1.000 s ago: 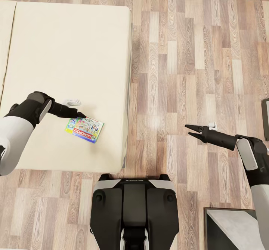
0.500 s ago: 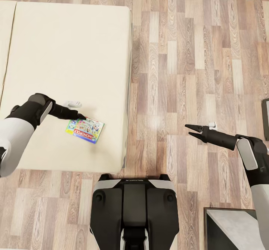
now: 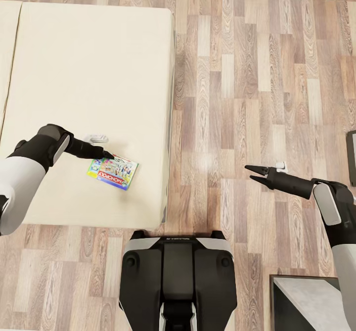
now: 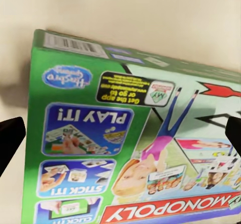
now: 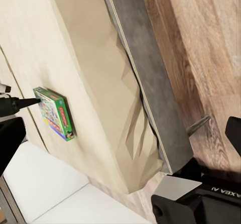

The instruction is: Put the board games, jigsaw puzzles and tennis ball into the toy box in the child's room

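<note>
Left gripper (image 3: pixel 110 156): fingers spread to either side of the board game (image 3: pixel 112 172), tips at the box's 11 o'clock corner. The left wrist view shows the "MONOPOLY" cover between two dark fingertips (image 4: pixel 10 141), not clamped. The game lies flat on the cream bed (image 3: pixel 94 73), toward the mattress's 5 o'clock corner. Right gripper (image 3: pixel 251 172): fingers parted and empty, above the wood floor (image 3: pixel 257 83), at 3 o'clock from the bed.

The board game (image 3: pixel 112 173) lies on the bed (image 3: pixel 89 64), near its floor-side (image 3: pixel 247 98) edge.
</note>
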Tool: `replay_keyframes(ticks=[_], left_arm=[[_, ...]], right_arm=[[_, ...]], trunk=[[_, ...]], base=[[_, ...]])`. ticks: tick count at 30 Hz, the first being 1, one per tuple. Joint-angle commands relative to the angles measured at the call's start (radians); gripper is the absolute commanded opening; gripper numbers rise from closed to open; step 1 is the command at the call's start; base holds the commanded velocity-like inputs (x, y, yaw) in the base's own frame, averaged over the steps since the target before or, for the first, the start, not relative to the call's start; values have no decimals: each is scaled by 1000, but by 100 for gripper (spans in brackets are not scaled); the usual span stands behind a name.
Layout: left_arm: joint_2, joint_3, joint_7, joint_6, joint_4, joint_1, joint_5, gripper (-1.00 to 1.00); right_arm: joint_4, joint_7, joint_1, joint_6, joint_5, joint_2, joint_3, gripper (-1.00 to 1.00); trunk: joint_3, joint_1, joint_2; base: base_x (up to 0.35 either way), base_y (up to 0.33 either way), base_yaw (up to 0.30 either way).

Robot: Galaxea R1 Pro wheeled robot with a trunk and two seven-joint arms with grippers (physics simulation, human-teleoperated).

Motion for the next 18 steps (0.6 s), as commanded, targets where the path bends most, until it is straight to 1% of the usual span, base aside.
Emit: replay_keyframes(ticks=[1,11,15,17,18], left_arm=[[0,-1,-9,1,-1,0,-10,100],[1,1,-21,3,-1,0,-5,100],[1,2,-88,5,-1,1,-5,100],[0,2,-142,6,-1,1,-9,100],[-3,2,-158,7,-1,1,-10,100]], right_arm=[[0,5,-1,4,5,0,-1,100],[0,2,0,4,5,0,-1,100],[0,1,0,4,5,0,-2,100],[0,1,-1,4,5,0,-2,100],[0,0,-1,4,5,0,-2,100]], trunk=[[-1,1,-2],[-1,1,-2],[-1,1,-2],[-1,1,-2],[-1,1,-2]], base=[[0,0,0],[0,-50,0],[0,-6,0],[0,-2,0],[0,0,0]])
